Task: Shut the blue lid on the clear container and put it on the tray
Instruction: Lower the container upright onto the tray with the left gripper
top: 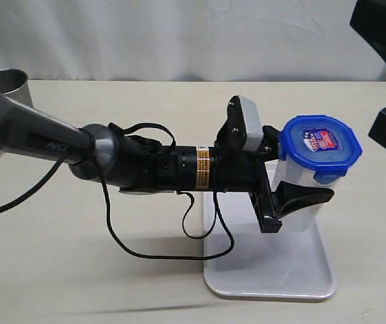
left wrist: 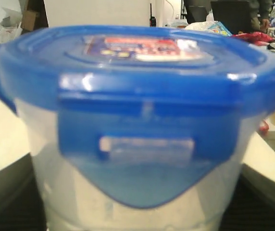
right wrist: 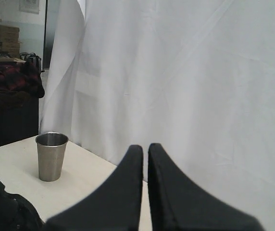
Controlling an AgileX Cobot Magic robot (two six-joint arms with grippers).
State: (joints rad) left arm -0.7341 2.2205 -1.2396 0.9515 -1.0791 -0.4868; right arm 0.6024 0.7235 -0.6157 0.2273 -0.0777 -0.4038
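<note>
Near the tray [top: 294, 273] rim, left pincer [top: 314, 172] grips the lidded clear container [top: 291, 173].

Tray [top: 294, 273], steel cup [top: 7, 82] on table [top: 58, 270]

Readable markings, my own count:
1. Sticker [top: 320, 140] on blue lid [top: 345, 154]: red and blue, print too blurred to read.
2. Yellow label [top: 204, 169] on my left arm [top: 146, 165]: fine print, illegible.
3. Pale lettering [top: 50, 144] on the same arm: cut off, unreadable.
</note>
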